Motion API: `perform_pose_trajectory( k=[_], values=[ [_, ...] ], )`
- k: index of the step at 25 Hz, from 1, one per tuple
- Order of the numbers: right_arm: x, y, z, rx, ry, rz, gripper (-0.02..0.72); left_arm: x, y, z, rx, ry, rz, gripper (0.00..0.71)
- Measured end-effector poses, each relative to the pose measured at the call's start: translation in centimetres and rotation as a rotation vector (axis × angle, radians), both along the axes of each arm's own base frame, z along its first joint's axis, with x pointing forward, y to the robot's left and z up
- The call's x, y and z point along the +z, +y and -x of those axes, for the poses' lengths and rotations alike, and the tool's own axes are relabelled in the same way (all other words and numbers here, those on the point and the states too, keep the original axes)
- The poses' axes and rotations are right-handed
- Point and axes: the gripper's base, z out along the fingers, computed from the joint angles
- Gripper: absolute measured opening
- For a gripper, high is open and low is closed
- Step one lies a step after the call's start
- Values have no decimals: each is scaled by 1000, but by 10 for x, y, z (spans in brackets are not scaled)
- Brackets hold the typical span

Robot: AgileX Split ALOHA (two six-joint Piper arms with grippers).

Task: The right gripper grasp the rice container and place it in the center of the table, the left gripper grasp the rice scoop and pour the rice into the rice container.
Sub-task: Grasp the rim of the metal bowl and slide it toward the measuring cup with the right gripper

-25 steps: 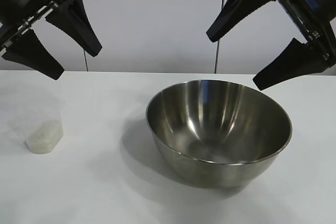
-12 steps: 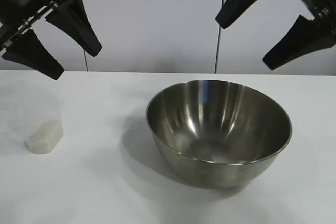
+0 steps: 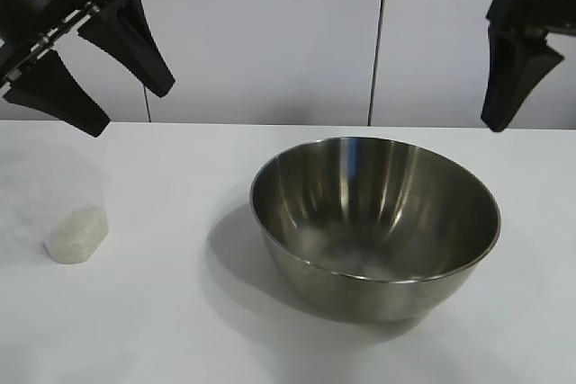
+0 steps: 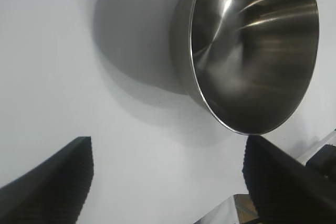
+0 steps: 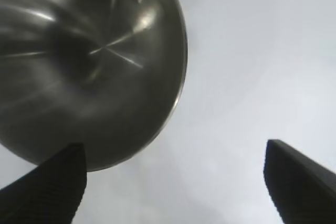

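Table (image 3: 162, 330), white and plain, carries the rice container (image 3: 374, 222) right of centre, upright and unobstructed. The rice scoop (image 3: 76, 213), clear-walled and hard to make out, stands well apart at the left with rice (image 3: 77, 233) inside. Left end effector (image 3: 94, 78) hangs spread above it; right end effector (image 5: 173, 182), spread, hovers above the container's right edge, partly cut off.

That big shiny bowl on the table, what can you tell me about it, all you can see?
The rice container is a large round bowl of what looks like polished stainless steel, with a thin rim and a mirror-like inside that shows streaks of light. It stands upright on the white table, right of the middle in the exterior view, and casts a soft shadow to its left. It looks empty, with no rice inside. Nothing touches it apart from the table.
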Motion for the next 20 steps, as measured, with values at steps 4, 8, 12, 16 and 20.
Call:
perform_pose_trajectory(
  k=[4,8,12,16,20],
  values=[
    [-47,2,-12,-22,51,0,580,0,0,0,0,0,0,570],
    [-75,6,-28,-70,26,-39,561,0,0,0,0,0,0,570],
    [-96,10,-37,-100,37,-79,222,0,0,0,0,0,0,570],
    [-99,16,-37,-49,44,-135,36,0,0,0,0,0,0,570],
    [-90,19,-39,-16,59,-232,20,0,0,0,0,0,0,570]
  ],
)
